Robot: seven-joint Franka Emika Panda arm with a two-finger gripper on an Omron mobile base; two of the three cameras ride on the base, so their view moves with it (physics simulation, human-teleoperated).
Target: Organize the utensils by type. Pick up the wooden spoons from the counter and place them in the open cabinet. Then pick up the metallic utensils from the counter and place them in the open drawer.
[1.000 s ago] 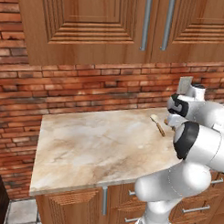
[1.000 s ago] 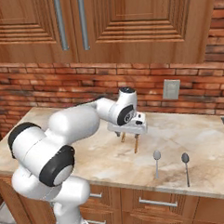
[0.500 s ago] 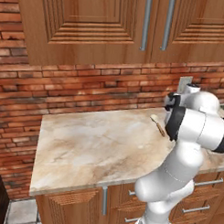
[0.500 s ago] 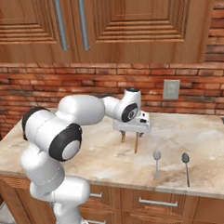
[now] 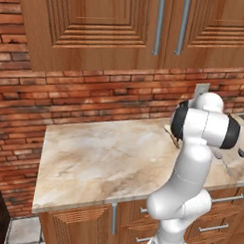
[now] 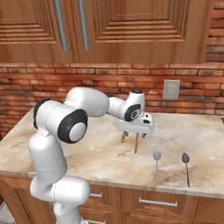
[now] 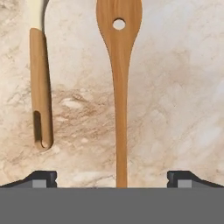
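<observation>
Hand view: open gripper (image 7: 112, 177), fingertips wide apart, above the counter (image 7: 175, 87). A wooden spoon with a holed bowl (image 7: 119, 83) lies between them, pointing to 12 o'clock. A cream-bowled wooden spoon (image 7: 40, 83) lies parallel at 9 o'clock.

On my beige marble-look counter (image 6: 102, 156) lie two wooden spoons side by side, handles roughly parallel: an all-brown one with a round hole in its bowl (image 7: 119, 83) and a shorter one with a pale cream bowl and a slotted brown handle (image 7: 40, 87). Further along the slab, two thin grey metal spoons (image 6: 156, 162) (image 6: 186, 166) lie near the front edge, slightly apart
</observation>
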